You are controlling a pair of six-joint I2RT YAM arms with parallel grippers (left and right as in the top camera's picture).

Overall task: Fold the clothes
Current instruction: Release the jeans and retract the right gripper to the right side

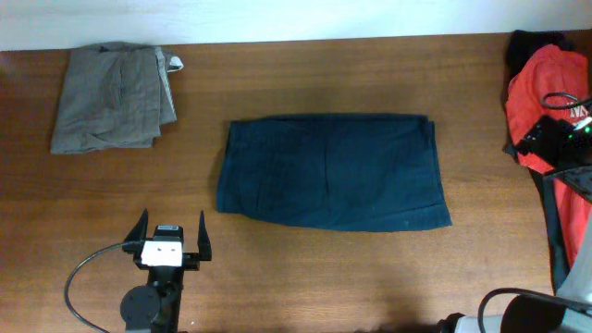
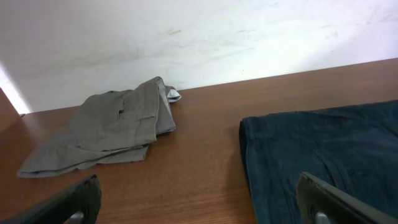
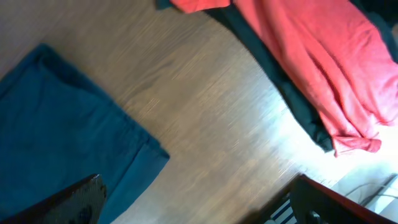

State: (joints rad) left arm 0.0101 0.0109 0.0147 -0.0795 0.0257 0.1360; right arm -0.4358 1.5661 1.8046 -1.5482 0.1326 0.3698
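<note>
The clothes lie apart on the brown table. A navy blue garment point(image 1: 333, 171) is spread flat as a rectangle in the middle, and its edge point(image 2: 323, 155) shows in the left wrist view. A grey-khaki garment point(image 1: 113, 97) lies folded at the back left. A red T-shirt point(image 1: 546, 92) is heaped at the right edge. My left gripper point(image 1: 173, 222) hovers near the front edge, left of the navy garment, open and empty. My right gripper point(image 3: 198, 186) hangs open over bare wood between the navy garment point(image 3: 56, 137) and the red T-shirt point(image 3: 311, 56), holding nothing.
A dark cloth point(image 3: 298, 115) lies under the red T-shirt. The right arm point(image 1: 566, 139) reaches in over the right edge. A black cable point(image 1: 79, 277) loops beside the left arm. A white wall point(image 2: 199, 37) runs along the table's back edge.
</note>
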